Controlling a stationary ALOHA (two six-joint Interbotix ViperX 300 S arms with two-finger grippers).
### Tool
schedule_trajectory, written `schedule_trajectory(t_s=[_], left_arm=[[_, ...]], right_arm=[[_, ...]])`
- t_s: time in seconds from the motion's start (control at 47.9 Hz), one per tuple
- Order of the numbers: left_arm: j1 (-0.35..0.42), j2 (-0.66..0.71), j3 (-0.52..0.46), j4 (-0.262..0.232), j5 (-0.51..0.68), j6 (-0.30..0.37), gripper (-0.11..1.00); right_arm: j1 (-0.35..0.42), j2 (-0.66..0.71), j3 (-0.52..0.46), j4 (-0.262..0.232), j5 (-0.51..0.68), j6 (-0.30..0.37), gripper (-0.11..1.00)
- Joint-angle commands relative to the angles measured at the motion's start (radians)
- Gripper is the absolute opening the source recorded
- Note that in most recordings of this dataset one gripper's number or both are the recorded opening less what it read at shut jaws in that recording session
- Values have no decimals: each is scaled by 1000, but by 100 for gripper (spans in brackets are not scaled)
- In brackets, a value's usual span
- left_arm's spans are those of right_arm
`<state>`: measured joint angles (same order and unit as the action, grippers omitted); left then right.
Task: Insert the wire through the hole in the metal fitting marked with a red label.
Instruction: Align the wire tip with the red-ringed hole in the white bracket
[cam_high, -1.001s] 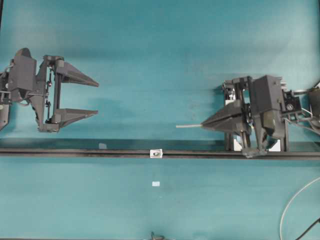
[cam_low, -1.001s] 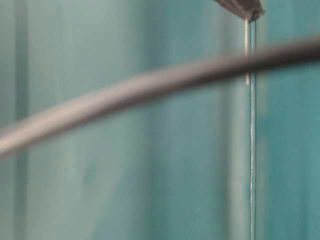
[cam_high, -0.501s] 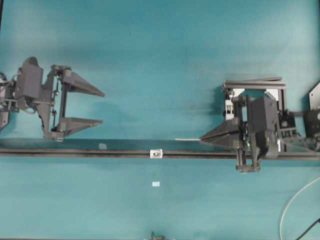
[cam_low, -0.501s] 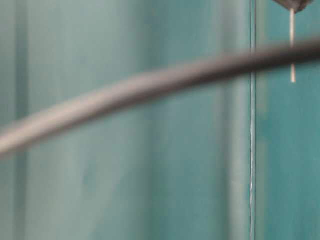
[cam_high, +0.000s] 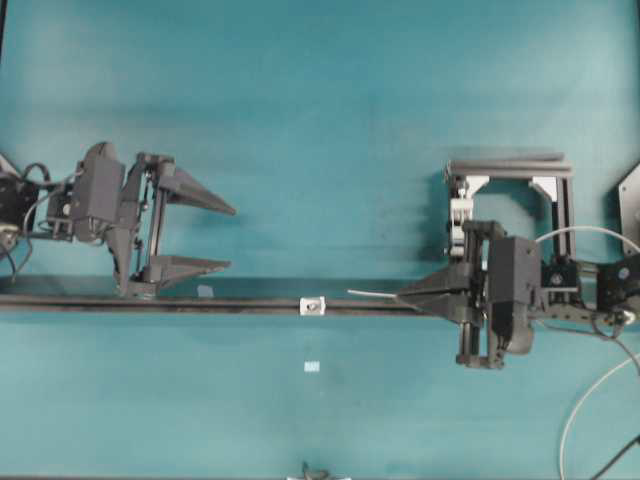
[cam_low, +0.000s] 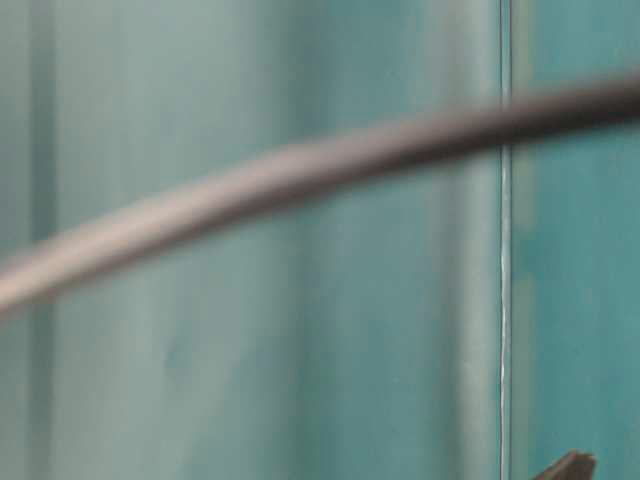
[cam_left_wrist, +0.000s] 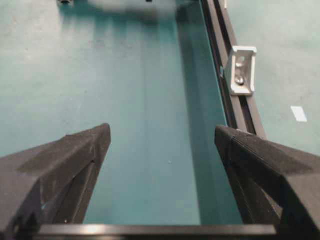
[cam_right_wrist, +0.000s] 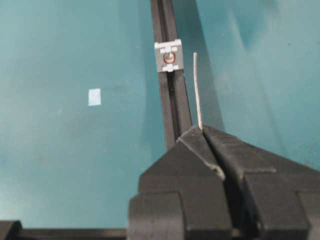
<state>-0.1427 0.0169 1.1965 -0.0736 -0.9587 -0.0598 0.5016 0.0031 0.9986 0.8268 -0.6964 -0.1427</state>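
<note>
The metal fitting (cam_high: 313, 306) is a small silvery square on the black rail (cam_high: 200, 303). In the right wrist view a red ring marks the hole (cam_right_wrist: 169, 58) at the centre of the fitting (cam_right_wrist: 168, 48). My right gripper (cam_high: 402, 295) is shut on the wire (cam_high: 372, 294), a short pale end of which sticks out to the left. The wire's tip (cam_right_wrist: 195, 55) stands just right of the fitting and apart from it, beside the rail (cam_right_wrist: 172, 110). My left gripper (cam_high: 230, 238) hangs open and empty left of the fitting (cam_left_wrist: 241, 70), just behind the rail.
A black frame with a white clamp block (cam_high: 458, 212) stands behind the right arm. A small white patch (cam_high: 312, 367) lies in front of the rail. A pale cable (cam_high: 585, 400) curves at the front right. A blurred dark cable (cam_low: 300, 165) crosses the table-level view.
The right gripper has come forward to the rail with the wire, which now lies along it. The left gripper has moved right, closer to the fitting, still open.
</note>
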Motion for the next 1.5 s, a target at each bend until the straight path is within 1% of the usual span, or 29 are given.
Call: schedule_trajectory(t_s=[0.0, 0.438, 0.772, 1.481], left_arm=[[-11, 9, -15, -2, -18, -3, 68], [-67, 51, -35, -2, -20, -3, 68], [-98, 109, -77, -2, -18, -3, 68], [-104, 126, -89, -2, -14, -3, 68]], right_arm=[[6, 11, -17, 0, -25, 2, -1], [25, 60, -32, 0, -40, 5, -1], [25, 84, -46, 2, -40, 12, -1], [26, 103, -58, 2, -40, 15, -1]])
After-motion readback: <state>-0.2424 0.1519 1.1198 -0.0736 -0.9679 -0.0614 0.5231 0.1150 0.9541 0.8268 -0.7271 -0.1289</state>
